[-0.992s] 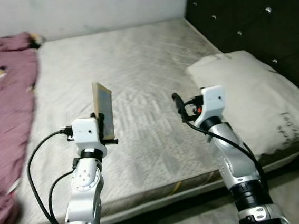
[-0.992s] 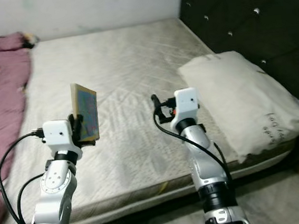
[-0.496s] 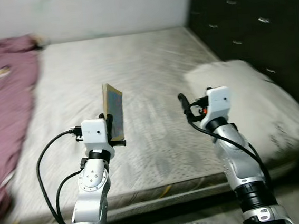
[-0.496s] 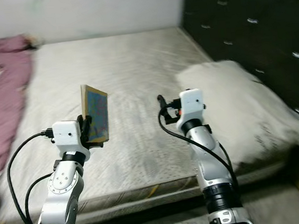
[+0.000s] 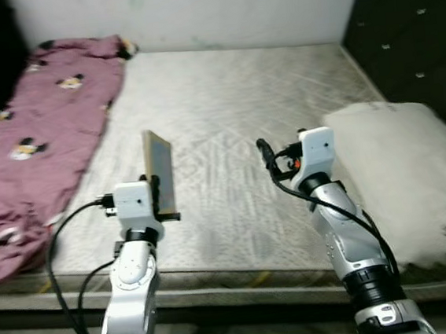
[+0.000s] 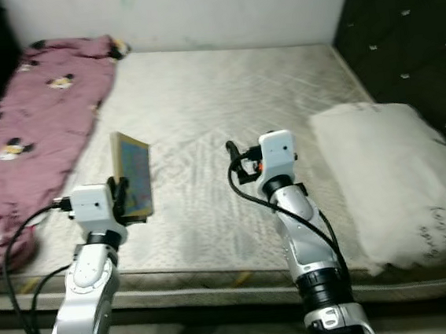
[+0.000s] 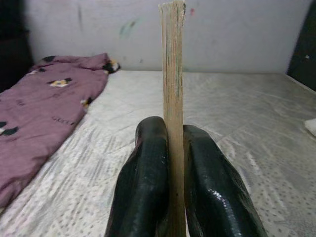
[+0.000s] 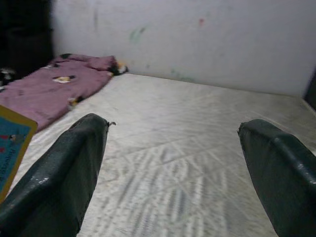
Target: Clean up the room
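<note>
With the view swung left since a moment ago, the left hand (image 5: 165, 198) still pinches the upright book (image 5: 159, 170), the spread right hand (image 5: 264, 153) at three o'clock, carrying continues.

Both silver arms are raised forward. The left gripper (image 7: 170, 168) is clamped tight; the right gripper (image 8: 173, 168) has its fingers spread wide.

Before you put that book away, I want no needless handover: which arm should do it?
Left, likely. The left gripper is already shut on the book, held upright above the mattress. The right gripper is open and holds nothing.
</note>
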Tool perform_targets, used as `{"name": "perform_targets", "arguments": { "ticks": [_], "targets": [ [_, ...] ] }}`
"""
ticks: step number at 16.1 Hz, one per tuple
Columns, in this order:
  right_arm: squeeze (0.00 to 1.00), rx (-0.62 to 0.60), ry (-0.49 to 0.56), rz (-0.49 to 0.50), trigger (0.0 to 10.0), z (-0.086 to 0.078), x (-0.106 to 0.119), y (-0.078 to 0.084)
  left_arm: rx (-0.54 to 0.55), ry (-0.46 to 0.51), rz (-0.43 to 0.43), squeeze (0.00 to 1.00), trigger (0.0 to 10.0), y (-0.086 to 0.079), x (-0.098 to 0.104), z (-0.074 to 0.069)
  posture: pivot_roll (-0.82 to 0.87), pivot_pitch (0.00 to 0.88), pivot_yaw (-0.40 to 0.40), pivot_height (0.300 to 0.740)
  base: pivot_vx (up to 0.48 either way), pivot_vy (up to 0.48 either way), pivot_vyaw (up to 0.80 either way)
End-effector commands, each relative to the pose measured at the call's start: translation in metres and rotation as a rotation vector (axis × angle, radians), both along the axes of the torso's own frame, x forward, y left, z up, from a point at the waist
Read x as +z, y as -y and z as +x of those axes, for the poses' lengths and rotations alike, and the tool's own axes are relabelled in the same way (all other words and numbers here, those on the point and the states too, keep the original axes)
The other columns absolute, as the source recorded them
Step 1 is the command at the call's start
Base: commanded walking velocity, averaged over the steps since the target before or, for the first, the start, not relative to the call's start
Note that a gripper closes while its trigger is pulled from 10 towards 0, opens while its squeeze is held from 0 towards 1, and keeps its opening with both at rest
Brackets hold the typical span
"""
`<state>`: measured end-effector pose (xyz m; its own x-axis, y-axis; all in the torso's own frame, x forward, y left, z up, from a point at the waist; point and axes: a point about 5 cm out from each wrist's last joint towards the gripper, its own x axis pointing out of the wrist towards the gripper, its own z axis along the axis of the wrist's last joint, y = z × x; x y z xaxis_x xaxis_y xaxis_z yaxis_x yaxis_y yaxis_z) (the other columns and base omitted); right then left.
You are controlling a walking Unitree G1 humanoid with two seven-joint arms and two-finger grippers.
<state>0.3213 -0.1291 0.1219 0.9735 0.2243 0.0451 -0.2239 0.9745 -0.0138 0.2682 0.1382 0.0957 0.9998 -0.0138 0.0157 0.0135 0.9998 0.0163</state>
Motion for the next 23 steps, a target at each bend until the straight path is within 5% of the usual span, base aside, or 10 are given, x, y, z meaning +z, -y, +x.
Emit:
{"name": "perform_targets", "arguments": {
  "ticks": [1,16,23],
  "targets": [
    [0.0,-0.017,0.009,-0.008,10.0,0.0019,0.0017,0.0046,-0.021,0.059,-0.005,0.0,10.0,0.0063,0.013,0.0059,-0.04,0.0,-0.01,0.74,0.0,-0.292,0.0],
    [0.0,-0.019,0.012,-0.018,10.0,0.0019,0.0001,0.0054,-0.03,0.058,-0.008,0.0,10.0,0.0087,0.0135,0.0062,-0.04,0.0,-0.01,0.74,0.0,-0.3,0.0],
    [0.0,-0.014,0.015,-0.032,10.0,0.0016,0.0001,0.0056,-0.076,0.085,-0.042,0.0,10.0,0.0116,0.0167,0.005,-0.05,0.0,-0.009,0.74,0.0,0.0,0.0]
  ]
}}
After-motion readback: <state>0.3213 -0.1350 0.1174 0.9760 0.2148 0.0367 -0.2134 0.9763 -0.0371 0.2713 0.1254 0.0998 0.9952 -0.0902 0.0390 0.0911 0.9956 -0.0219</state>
